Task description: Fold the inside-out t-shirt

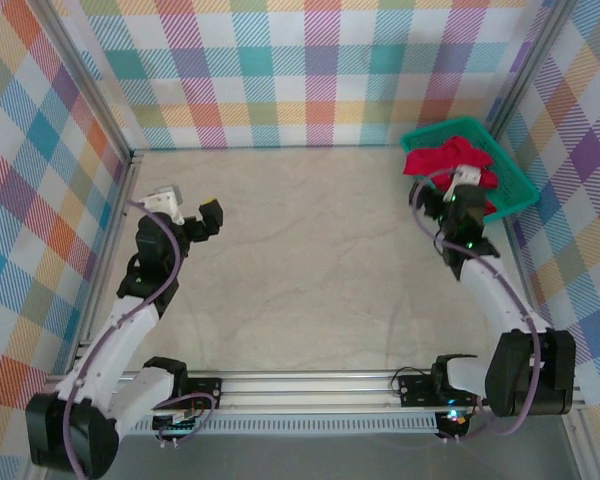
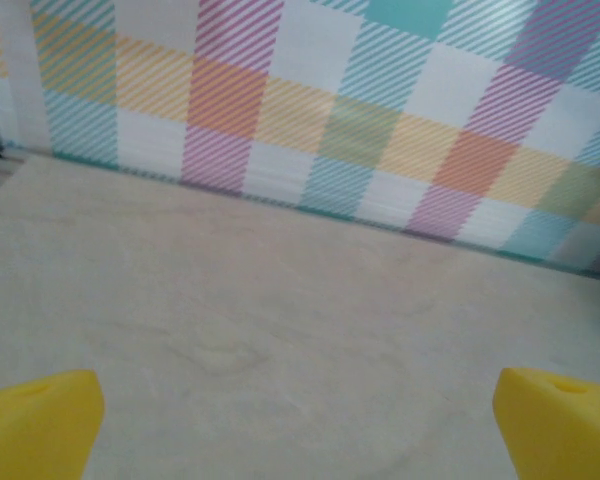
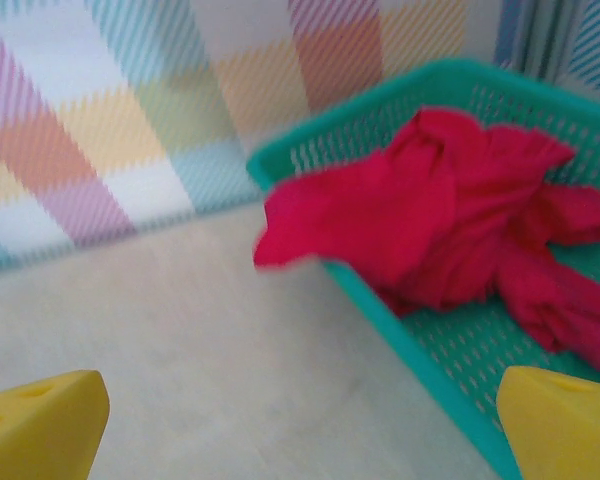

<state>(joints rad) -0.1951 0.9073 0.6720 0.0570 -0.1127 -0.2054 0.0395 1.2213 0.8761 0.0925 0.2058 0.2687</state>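
Observation:
The bright red t-shirt [image 1: 445, 160] lies crumpled in the teal mesh basket [image 1: 510, 175] at the back right, one flap hanging over the basket's left rim. In the right wrist view the t-shirt [image 3: 440, 215] bunches inside the basket [image 3: 450, 375], ahead and to the right of my open right gripper [image 3: 300, 425], whose yellow fingertips [image 3: 40, 420] hold nothing. From above, the right gripper [image 1: 467, 205] sits just in front of the basket. My left gripper [image 1: 205, 218] hovers over bare table at the left, open and empty, with its yellow fingertips [image 2: 35, 425] far apart.
Checked walls [image 1: 300, 70] enclose the beige table [image 1: 310, 270] on three sides. The basket is tucked into the back right corner. A metal rail [image 1: 310, 385] with the arm bases runs along the near edge.

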